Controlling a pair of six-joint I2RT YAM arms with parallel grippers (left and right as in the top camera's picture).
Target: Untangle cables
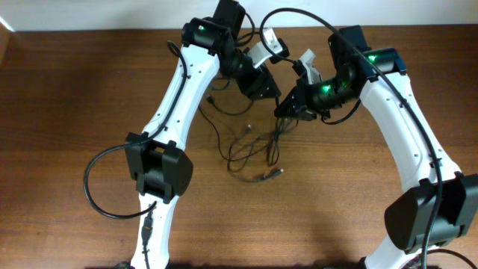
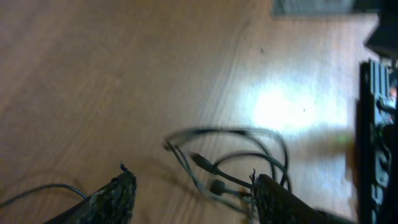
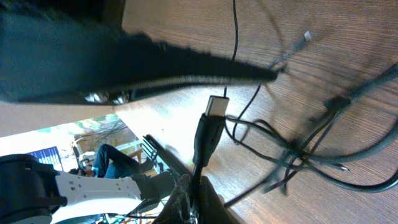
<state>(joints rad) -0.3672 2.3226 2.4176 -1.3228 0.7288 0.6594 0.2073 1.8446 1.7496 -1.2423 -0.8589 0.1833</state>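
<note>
You are early in the job. The cables (image 1: 250, 143) lie in one crossed heap on the table (image 1: 75, 112), just below where the two arms meet, and no cord lies clear of the rest.

Your left gripper (image 2: 193, 198) hangs well above the heap with its jaws part open and nothing between them. Loops and a couple of small connectors lie on the wood in the gap.

Your right gripper (image 3: 236, 127) has one cord rising from its lower finger (image 3: 205, 208), with the flat plug (image 3: 216, 107) standing free above it. The upper finger looks well apart from the lower one and the view is blurred, so I cannot tell whether that cord is truly clamped.

Nearly everything is left: each cord has to be drawn out and laid apart.
</note>
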